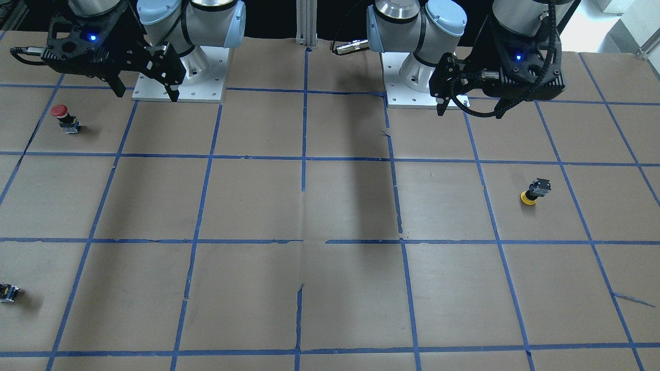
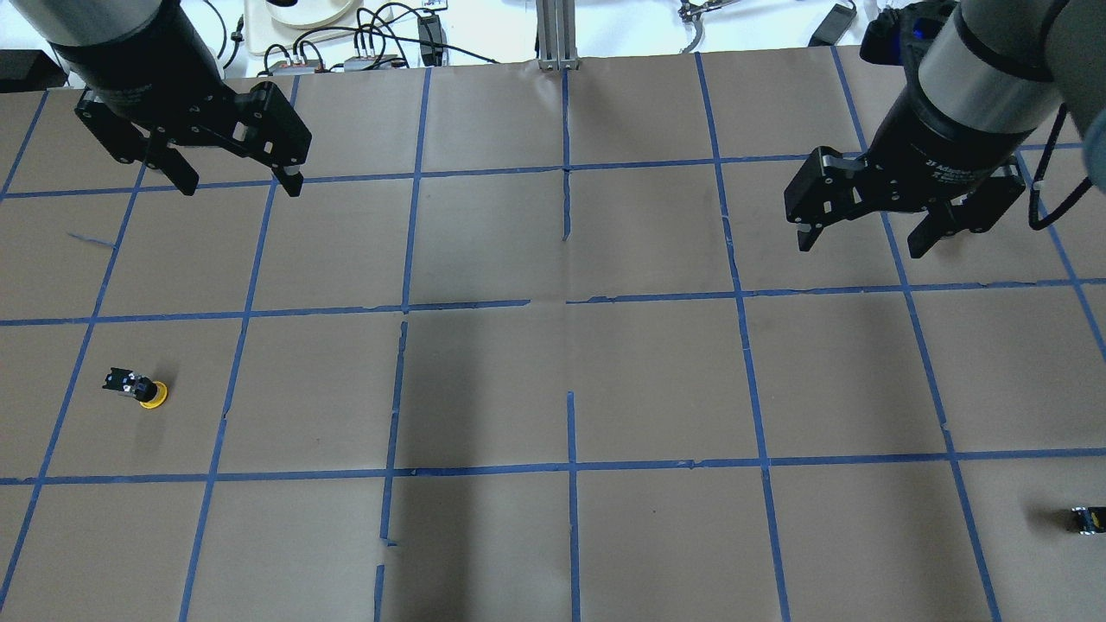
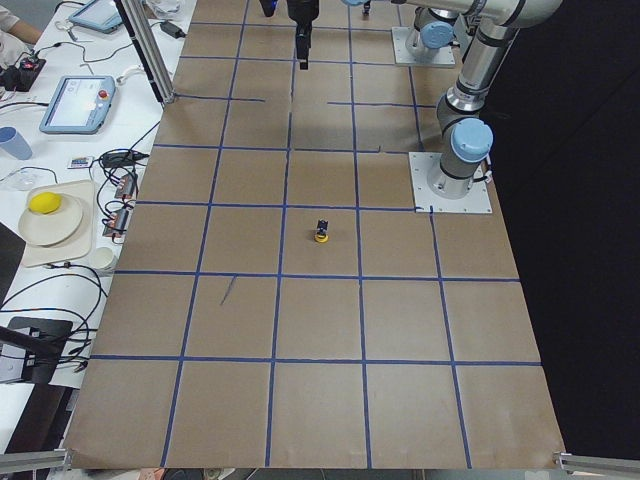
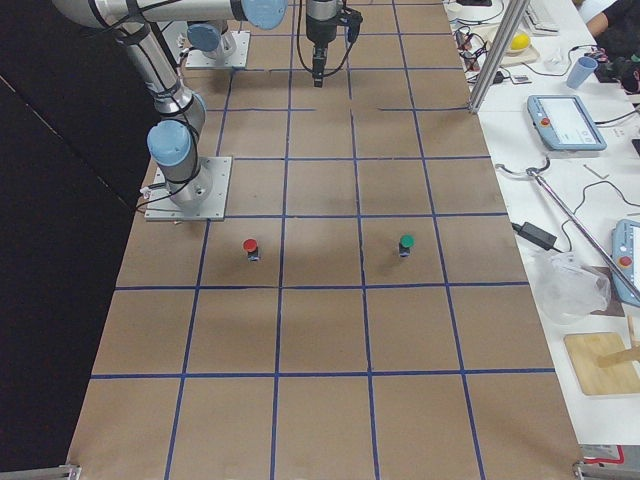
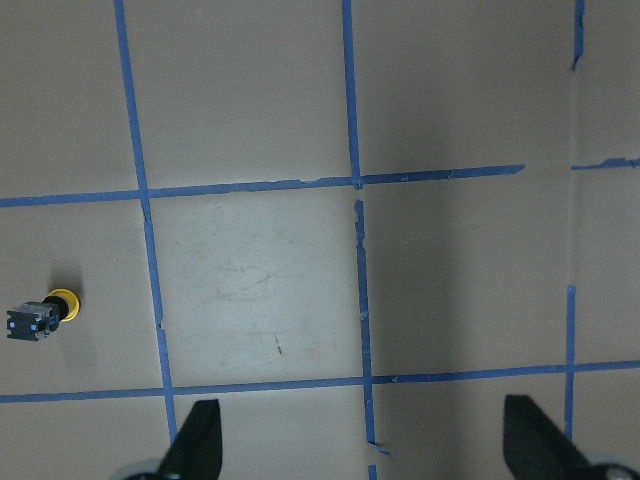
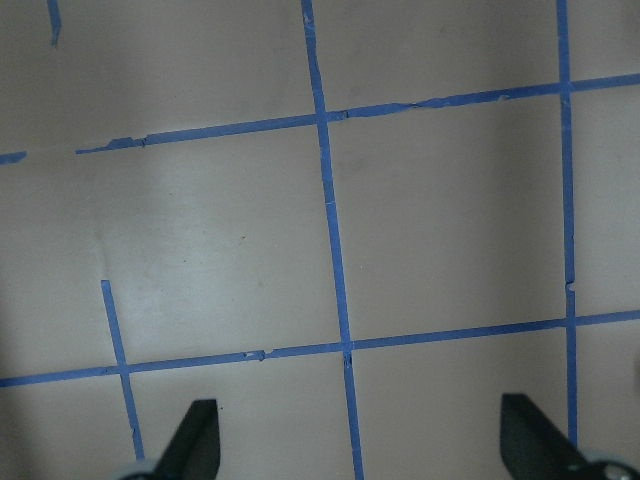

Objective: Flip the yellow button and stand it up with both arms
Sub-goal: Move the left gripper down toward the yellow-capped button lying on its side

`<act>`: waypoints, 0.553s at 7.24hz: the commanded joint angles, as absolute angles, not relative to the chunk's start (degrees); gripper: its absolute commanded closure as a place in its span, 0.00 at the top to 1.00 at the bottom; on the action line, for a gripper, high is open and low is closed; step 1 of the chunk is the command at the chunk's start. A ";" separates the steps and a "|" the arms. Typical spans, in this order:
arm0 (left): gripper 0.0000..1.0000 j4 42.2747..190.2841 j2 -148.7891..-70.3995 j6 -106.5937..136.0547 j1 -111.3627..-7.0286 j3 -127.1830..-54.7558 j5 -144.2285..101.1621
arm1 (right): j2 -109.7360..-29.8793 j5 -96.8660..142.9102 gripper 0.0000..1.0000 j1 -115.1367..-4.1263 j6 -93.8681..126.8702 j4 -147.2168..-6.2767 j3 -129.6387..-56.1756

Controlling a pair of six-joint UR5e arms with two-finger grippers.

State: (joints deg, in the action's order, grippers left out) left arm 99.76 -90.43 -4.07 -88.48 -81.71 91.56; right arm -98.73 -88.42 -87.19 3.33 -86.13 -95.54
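The yellow button [image 1: 533, 191] stands upside down on its yellow cap, contact block up, on the brown table, toward the robot's left. It also shows in the overhead view [image 2: 138, 389], the exterior left view [image 3: 321, 232] and the left wrist view [image 5: 40, 315]. My left gripper [image 2: 240, 186] is open and empty, raised above the table beyond the button; it shows in the front view [image 1: 469, 112] too. My right gripper [image 2: 861, 246] is open and empty, raised over the opposite half of the table [image 1: 147, 93].
A red-capped button [image 1: 64, 117] stands on the robot's right side near the right arm's base plate [image 1: 180, 77]. A small dark block [image 2: 1087, 518] lies at the left edge of the front view. The exterior right view shows a green-capped button [image 4: 405, 243]. Blue tape lines grid the table.
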 commanded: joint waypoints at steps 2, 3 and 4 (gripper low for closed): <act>1.00 99.67 -89.74 -3.25 -88.33 -82.00 91.58 | -98.88 -88.42 1.00 -87.19 3.34 -86.22 -95.45; 1.00 99.67 -89.74 -3.34 -87.90 -82.00 91.50 | -98.53 -88.50 1.00 -87.19 2.73 -86.22 -95.45; 1.00 99.75 -89.82 -4.21 -87.11 -82.35 91.67 | -98.53 -88.59 1.00 -87.19 2.64 -86.31 -95.45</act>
State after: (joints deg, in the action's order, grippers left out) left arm 99.69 -89.81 -3.55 -87.85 -82.08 91.56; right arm -98.62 -88.51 -87.19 2.87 -86.24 -95.46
